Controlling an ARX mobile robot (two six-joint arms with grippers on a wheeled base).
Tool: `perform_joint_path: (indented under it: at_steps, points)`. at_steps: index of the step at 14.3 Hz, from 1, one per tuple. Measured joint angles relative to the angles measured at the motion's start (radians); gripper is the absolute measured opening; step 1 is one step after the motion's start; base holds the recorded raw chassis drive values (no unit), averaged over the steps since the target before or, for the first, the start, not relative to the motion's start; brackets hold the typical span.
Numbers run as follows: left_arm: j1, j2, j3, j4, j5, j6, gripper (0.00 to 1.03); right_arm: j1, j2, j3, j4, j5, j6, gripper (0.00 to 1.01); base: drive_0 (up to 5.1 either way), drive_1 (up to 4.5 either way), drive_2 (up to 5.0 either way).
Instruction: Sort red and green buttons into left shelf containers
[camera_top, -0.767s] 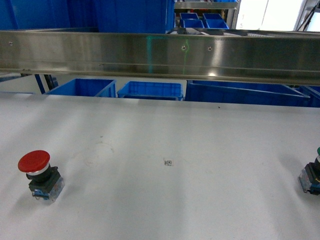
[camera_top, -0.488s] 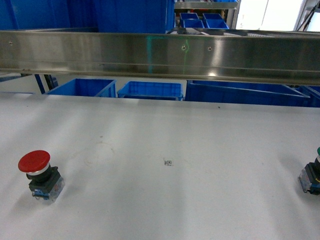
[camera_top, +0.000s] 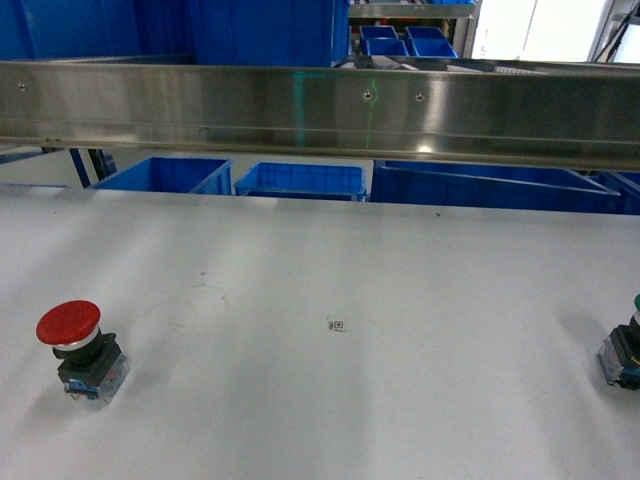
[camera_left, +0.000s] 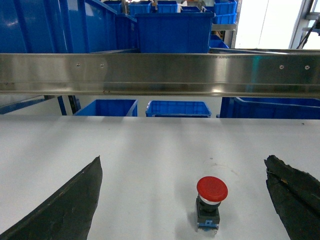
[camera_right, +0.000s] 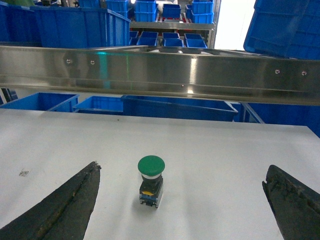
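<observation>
Opening step of the sort: neither button lifted, neither arm visible in the head view.

Red button (camera_top: 80, 350): upright on the white table (camera_top: 330, 400), far left in the head view, near the front edge. Seen from the left wrist, right of centre between the 2 dark fingers (camera_left: 65, 210) of the left gripper (camera_left: 187, 200), spread wide, empty, well apart from the cap on both sides.

Green button (camera_right: 150, 180): upright at the far right edge of the head view, partly cut off there. Seen from the right wrist, left of centre between the fingers of the right gripper (camera_right: 182, 202), likewise spread wide and empty.

Next move, as judged: advance and lower 1 gripper over its button, close on the dark block or the collar below the cap rather than on the rounded cap, then lift and carry leftward. Right gripper likely in need of a small leftward correction first.

Edges and room: broad bare tabletop between the 2 buttons, only a small printed marker (camera_top: 337, 325) near the middle. Steel rail (camera_top: 320, 105) across the full width above the far table edge; blue bins (camera_top: 170, 175) behind and below it. Carry path probably over or around that rail, hence clearance needed. Which bins count as the left shelf containers not determinable here; larger blue bins (camera_left: 172, 32) visible above the rail in the left wrist view.
</observation>
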Motion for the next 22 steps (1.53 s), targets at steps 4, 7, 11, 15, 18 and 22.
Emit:
perform_joint_path:
  at_steps: [4, 7, 11, 15, 18, 22]
  points:
    - [0.000, 0.000, 0.000, 0.000, 0.000, 0.000, 0.98, 0.000, 0.000, 0.000, 0.000, 0.000, 0.000, 0.98, 0.0, 0.00, 0.0]
    - [0.000, 0.000, 0.000, 0.000, 0.000, 0.000, 0.98, 0.000, 0.000, 0.000, 0.000, 0.000, 0.000, 0.98, 0.0, 0.00, 0.0]
    - [-0.092, 0.107, 0.018, 0.109, -0.061, -0.021, 0.98, 0.016, 0.031, 0.000, 0.056, 0.012, 0.006, 0.98, 0.0, 0.00, 0.0]
    - [-0.129, 0.877, 0.391, 0.446, 0.033, -0.184, 0.98, 0.109, 1.014, 0.317, 0.757, 0.133, 0.005, 0.98, 0.0, 0.00, 0.0]
    - [-0.116, 1.247, 0.527, 0.414, 0.128, -0.187, 0.98, 0.084, 1.358, 0.488, 0.744, 0.159, -0.023, 0.98, 0.0, 0.00, 0.0]
    - [-0.115, 1.220, 0.526, 0.431, 0.132, -0.192, 0.98, 0.084, 1.337, 0.481, 0.745, 0.160, -0.029, 0.98, 0.0, 0.00, 0.0]
